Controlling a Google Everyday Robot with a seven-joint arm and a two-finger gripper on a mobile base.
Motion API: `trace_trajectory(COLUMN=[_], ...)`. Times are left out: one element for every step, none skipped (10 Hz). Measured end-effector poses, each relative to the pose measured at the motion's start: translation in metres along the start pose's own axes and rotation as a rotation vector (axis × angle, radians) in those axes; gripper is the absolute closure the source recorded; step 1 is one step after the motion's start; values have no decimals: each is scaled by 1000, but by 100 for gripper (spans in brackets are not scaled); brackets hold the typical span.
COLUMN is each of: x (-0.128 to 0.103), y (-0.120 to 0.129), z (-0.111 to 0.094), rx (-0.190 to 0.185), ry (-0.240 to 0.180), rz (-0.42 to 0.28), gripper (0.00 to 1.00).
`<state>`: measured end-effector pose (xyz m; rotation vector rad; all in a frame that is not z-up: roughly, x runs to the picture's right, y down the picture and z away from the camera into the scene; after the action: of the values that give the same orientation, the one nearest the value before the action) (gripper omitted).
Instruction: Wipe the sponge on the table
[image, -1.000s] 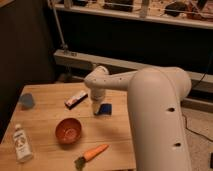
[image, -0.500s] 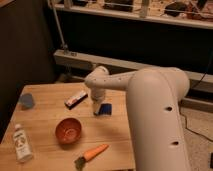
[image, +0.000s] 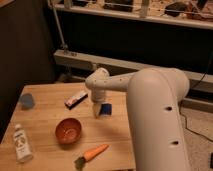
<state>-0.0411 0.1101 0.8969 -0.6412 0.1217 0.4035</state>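
Observation:
The small dark blue sponge (image: 105, 109) lies on the light wooden plank table (image: 45, 105), toward its far right side. My white arm reaches in from the right, and my gripper (image: 98, 109) hangs down right at the sponge's left edge, close against it. The arm's bulky body hides the table's right part.
A black-and-white oblong box (image: 76, 99) lies just left of the gripper. A red bowl (image: 68, 130) sits in the middle, a carrot (image: 93, 152) near the front edge, a clear bottle (image: 21, 144) at front left, a pale blue cup (image: 27, 101) at far left.

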Motion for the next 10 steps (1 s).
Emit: trace_trajectory(x=[0, 0, -1, -2, -3, -4, -5, -5, -5, -6], y=[1, 4, 5, 7, 7, 8, 8, 8, 8, 8], z=[1, 4, 5, 7, 7, 8, 8, 8, 9, 9], rx=[-2, -7, -9, -10, -10, -11, -12, -11, -11, -12], ry=[3, 8, 10, 13, 14, 16, 18, 19, 23, 26], rz=[-2, -6, -10, -10, -6, -5, -3, -2, 0, 0], gripper=[35, 35, 36, 42, 54, 62, 72, 80, 93, 98])
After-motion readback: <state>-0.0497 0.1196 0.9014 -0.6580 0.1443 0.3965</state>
